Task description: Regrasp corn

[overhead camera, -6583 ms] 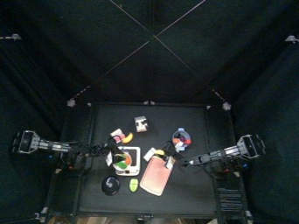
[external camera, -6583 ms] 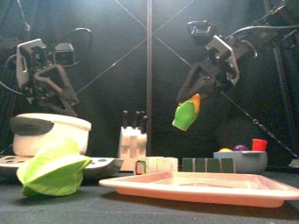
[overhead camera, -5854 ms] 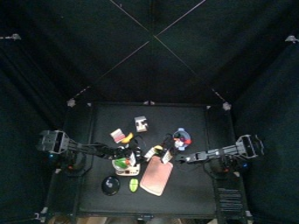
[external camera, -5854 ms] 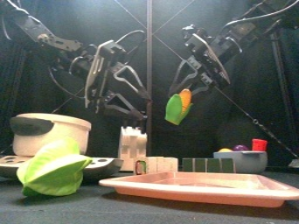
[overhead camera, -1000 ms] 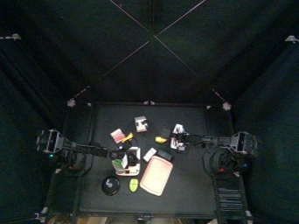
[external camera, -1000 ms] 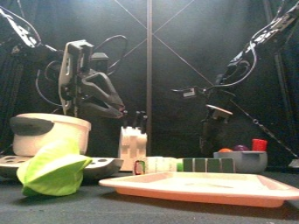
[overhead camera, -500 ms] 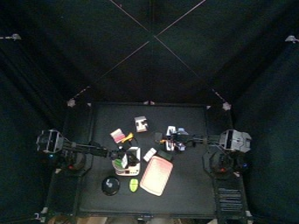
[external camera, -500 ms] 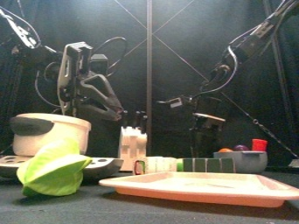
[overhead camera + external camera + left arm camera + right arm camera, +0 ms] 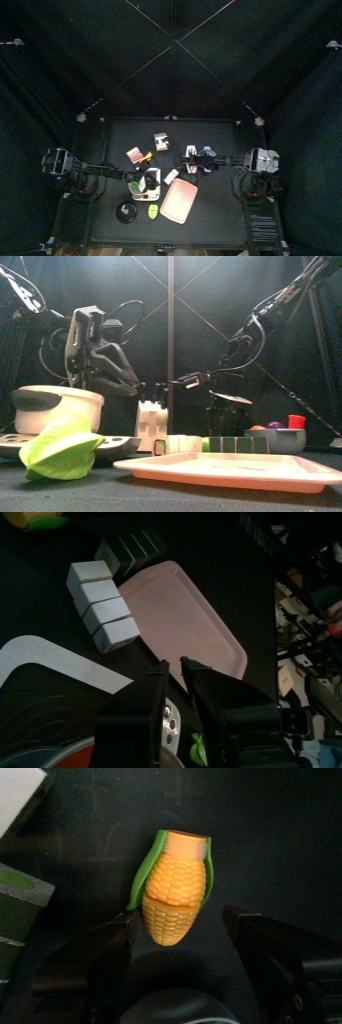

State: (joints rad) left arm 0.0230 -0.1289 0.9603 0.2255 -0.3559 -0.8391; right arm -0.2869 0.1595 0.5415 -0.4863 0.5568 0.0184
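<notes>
The corn [image 9: 174, 896], yellow with a green husk, lies on the black table. In the right wrist view it sits between my right gripper's [image 9: 181, 938] open jaws, one jaw on each side. From above the corn [image 9: 186, 157] is a small yellow spot at mid table, with the right gripper [image 9: 195, 155] right over it. In the front view the right gripper [image 9: 214, 396] hangs low behind the blocks and the corn is hidden. My left gripper [image 9: 175, 672] has its jaws partly open; it hangs over the white cooker [image 9: 54, 408] at the left [image 9: 134, 178].
A pink tray [image 9: 178, 200] lies at the table's front, also in the front view [image 9: 227, 466]. White blocks [image 9: 154, 416], a green leafy thing [image 9: 60, 451] and a bowl [image 9: 278, 439] with small items stand around it.
My right gripper has moved left and down until its open jaws stand on either side of the corn. The left arm has moved sideways.
</notes>
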